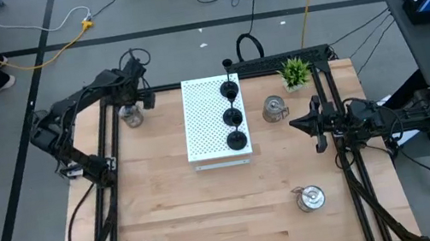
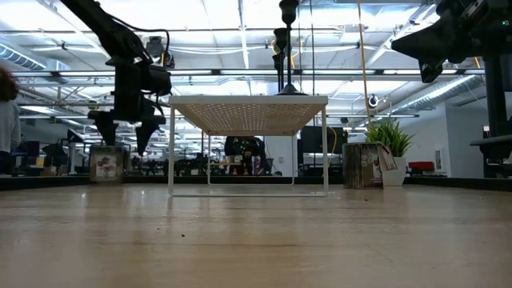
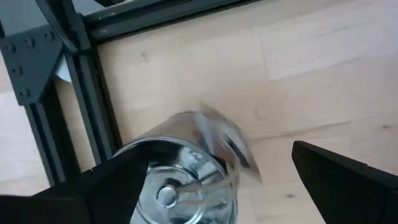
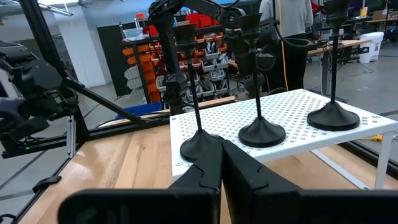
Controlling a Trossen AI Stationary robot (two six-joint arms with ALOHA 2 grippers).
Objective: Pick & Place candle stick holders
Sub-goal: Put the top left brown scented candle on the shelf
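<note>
No text, label, brand or number can be read anywhere.

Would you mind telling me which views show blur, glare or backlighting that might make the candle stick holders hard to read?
Left wrist view: the shiny silver cup-like holder is smeared with motion blur between the left gripper's open dark fingers. Low view: bright ceiling lights backlight the white perforated stand, leaving the arms as silhouettes. Right wrist view: the three black round-based holders look sharp. High view: even light, no strong glare.
</note>
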